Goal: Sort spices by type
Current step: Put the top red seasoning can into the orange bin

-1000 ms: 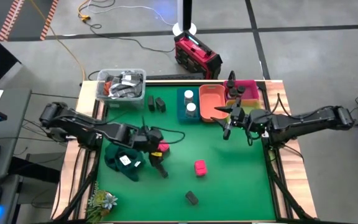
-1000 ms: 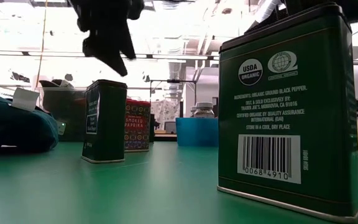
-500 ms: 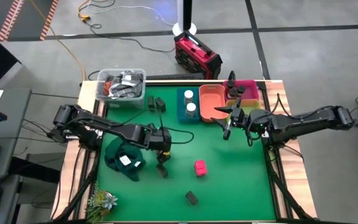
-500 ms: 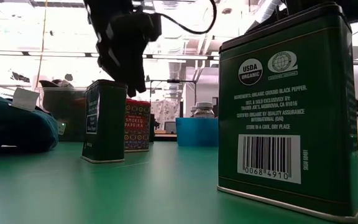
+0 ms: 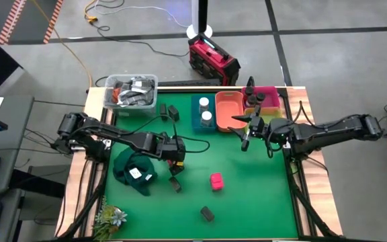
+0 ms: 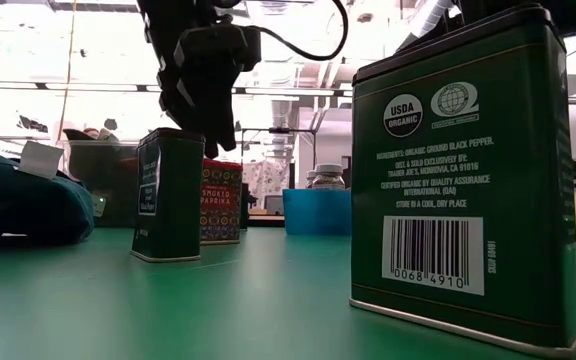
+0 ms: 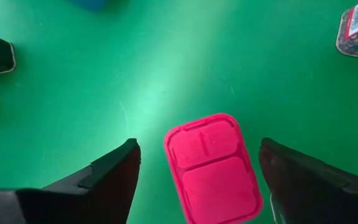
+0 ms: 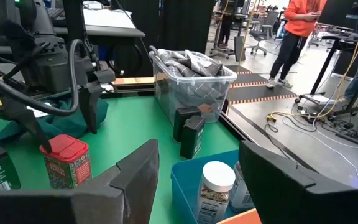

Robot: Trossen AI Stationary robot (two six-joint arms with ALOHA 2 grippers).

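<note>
Green table [image 5: 247,188] — red-pink boxes [image 5: 216,180], dark tins [image 5: 207,214], green cloth [image 5: 134,173]

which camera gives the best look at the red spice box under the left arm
The left wrist view: the red box's lid fills the space between the open left pincer. The high view shows it mostly hidden; the right wrist view shows its side.

Light falls evenly from overhead in the high view, and the green mat [image 5: 247,188] shows only faint shadows under the arms. In the low view, bright ceiling lights and windows at the top of the frame blow out to white, leaving the left gripper [image 6: 203,95] a dark silhouette. The near green tin [image 6: 463,170] is sharp; the background is soft. In the left wrist view, a pale sheen crosses the mat's centre.
</note>
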